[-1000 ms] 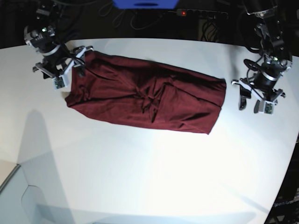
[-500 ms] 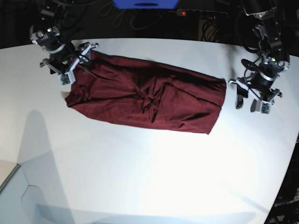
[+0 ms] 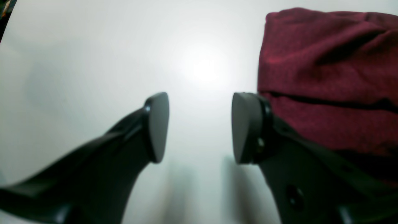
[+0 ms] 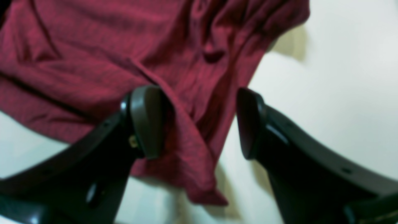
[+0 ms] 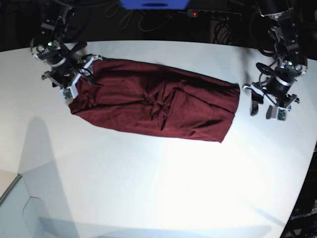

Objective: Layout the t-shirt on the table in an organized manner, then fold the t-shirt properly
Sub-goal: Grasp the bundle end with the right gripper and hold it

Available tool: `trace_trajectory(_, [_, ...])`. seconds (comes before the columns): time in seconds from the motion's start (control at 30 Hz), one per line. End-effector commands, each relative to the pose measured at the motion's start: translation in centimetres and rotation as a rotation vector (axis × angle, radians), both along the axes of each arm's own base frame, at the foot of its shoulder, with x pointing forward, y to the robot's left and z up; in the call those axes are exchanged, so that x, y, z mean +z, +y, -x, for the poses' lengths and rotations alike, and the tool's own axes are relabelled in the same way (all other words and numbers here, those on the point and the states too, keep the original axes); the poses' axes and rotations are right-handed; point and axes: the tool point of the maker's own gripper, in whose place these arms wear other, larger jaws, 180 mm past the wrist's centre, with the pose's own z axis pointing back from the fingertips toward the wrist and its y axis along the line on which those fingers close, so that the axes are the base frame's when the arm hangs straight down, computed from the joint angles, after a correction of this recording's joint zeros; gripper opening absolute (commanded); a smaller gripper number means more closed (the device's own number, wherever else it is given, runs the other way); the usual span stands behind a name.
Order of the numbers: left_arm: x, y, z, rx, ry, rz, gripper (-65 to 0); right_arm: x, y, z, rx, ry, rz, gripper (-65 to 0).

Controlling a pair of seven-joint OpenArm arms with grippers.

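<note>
The maroon t-shirt (image 5: 153, 99) lies folded into a long, wrinkled band across the white table (image 5: 148, 188). My right gripper (image 5: 81, 74) hangs open over the shirt's left end. In the right wrist view, the right gripper (image 4: 199, 123) straddles a raised fold at the edge of the t-shirt (image 4: 93, 46), with nothing pinched. My left gripper (image 5: 261, 112) stands open just off the shirt's right end. In the left wrist view only bare table (image 3: 93, 62) lies between the fingers of the left gripper (image 3: 200, 127), and the t-shirt (image 3: 326, 77) lies beside the right finger.
A blue object (image 5: 153, 4) and a black power strip (image 5: 213, 14) sit beyond the table's far edge, among dark cables. The table's curved edge runs close behind the left arm (image 5: 285, 39). The table's front half is plain white surface.
The right gripper has come down a little over the shirt's left end, now straddling its edge. The left gripper has edged slightly toward the shirt. The shirt has not moved.
</note>
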Motion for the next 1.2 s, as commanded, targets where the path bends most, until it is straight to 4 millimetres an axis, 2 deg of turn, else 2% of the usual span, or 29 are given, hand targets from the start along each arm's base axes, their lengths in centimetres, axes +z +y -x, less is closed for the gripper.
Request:
trace_trajectory(0.0, [1.7, 0.3, -0.8, -0.003, -0.057, -0.007, -33.7, 0.8, -0.1, -0.8, 0.005, -0.038, -0.006, -28.1])
trace_trajectory(0.23, [1.7, 0.4, -0.7, 0.000, -0.056, -0.009, -33.7, -0.9, -0.4, -0.9, 0.003, 0.005, -0.020, -28.1])
trace_trajectory(0.57, [1.8, 0.4, -0.8, -0.001, -0.059, -0.009, -33.7, -0.6, -0.3, -1.7, 0.004, -0.008, -0.025, -29.0])
trace_trajectory(0.63, [1.8, 0.4, -0.8, 0.001, -0.059, -0.010, -33.7, -1.2, -0.1, -1.5, 0.005, 0.008, -0.035, -33.4])
trace_trajectory(0.67, [1.8, 0.4, -0.8, 0.001, -0.059, -0.010, -33.7, -1.5, 0.0, -1.4, 0.005, 0.018, -0.041, -37.8])
trace_trajectory(0.8, [1.8, 0.4, -0.8, 0.001, -0.059, -0.010, -33.7, -2.5, 0.2, -1.3, 0.002, 0.044, -0.059, -61.2])
trace_trajectory(0.83, [1.8, 0.4, -0.8, 0.001, -0.059, -0.010, -33.7, -2.8, 0.3, -1.2, 0.002, 0.052, -0.063, -65.0])
trace_trajectory(1.0, [1.8, 0.4, -0.8, 0.001, -0.060, -0.010, -33.7, -2.6, 0.1, -1.5, -0.003, 0.046, -0.063, -65.0])
trace_trajectory(1.17, [1.9, 0.6, -0.8, 0.001, -0.059, -0.015, -33.7, 0.9, -0.3, -3.2, 0.003, -0.062, -0.023, -65.0])
